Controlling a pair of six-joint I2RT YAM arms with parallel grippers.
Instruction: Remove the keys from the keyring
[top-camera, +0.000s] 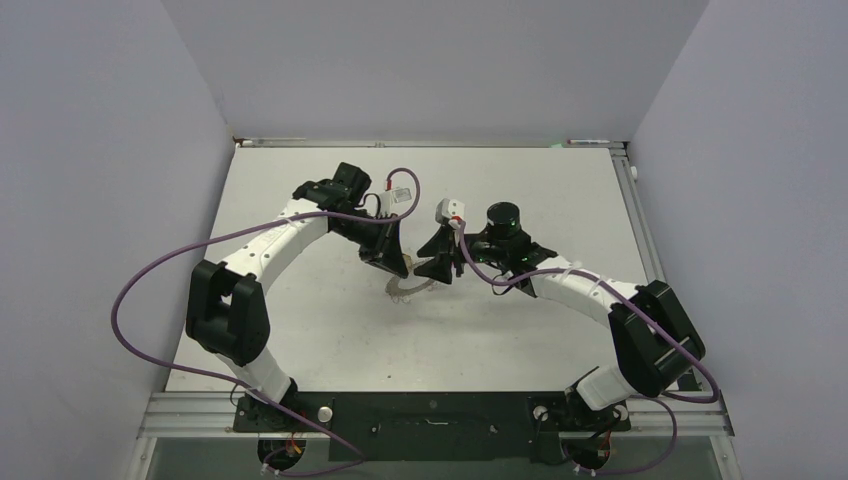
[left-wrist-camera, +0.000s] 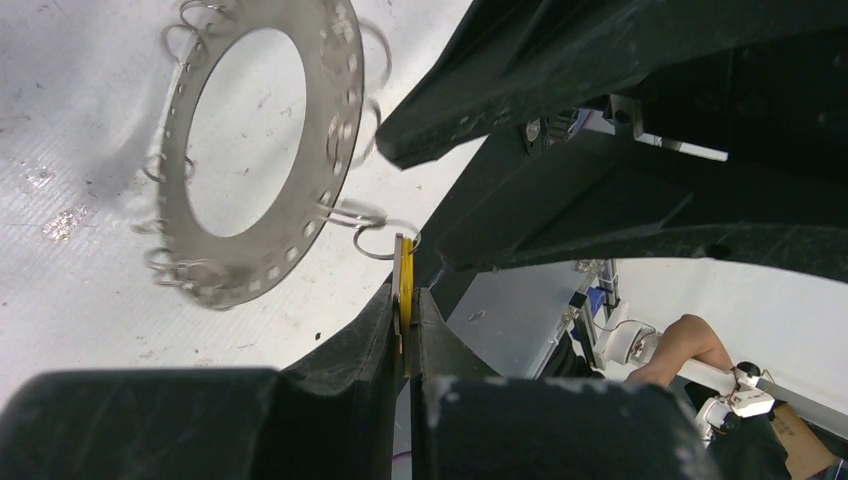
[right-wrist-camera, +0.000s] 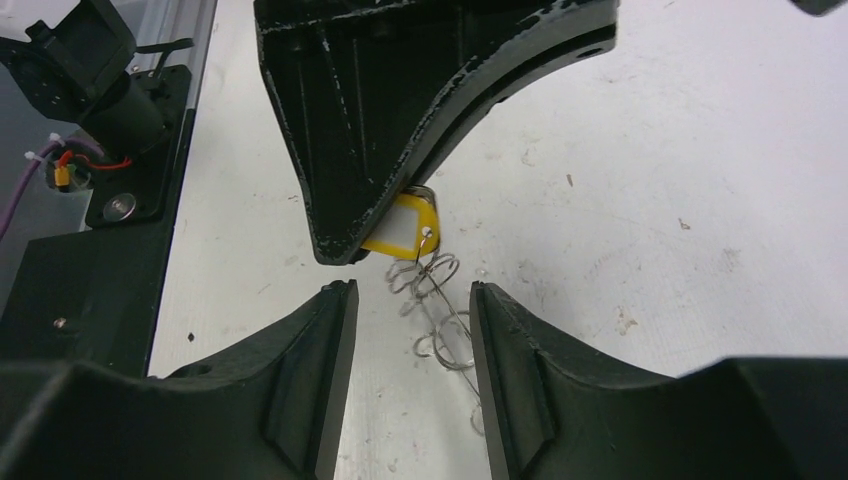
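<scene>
Nothing is off yet: the left claw is clenched on the yellow key, still hooked by a wire loop to the keyring near the middle of the desk, while the right claw gapes released beside it.

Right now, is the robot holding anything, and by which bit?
The left gripper pinches the yellow key by its end away from the wire loop. The right gripper is open, holding nothing.
</scene>
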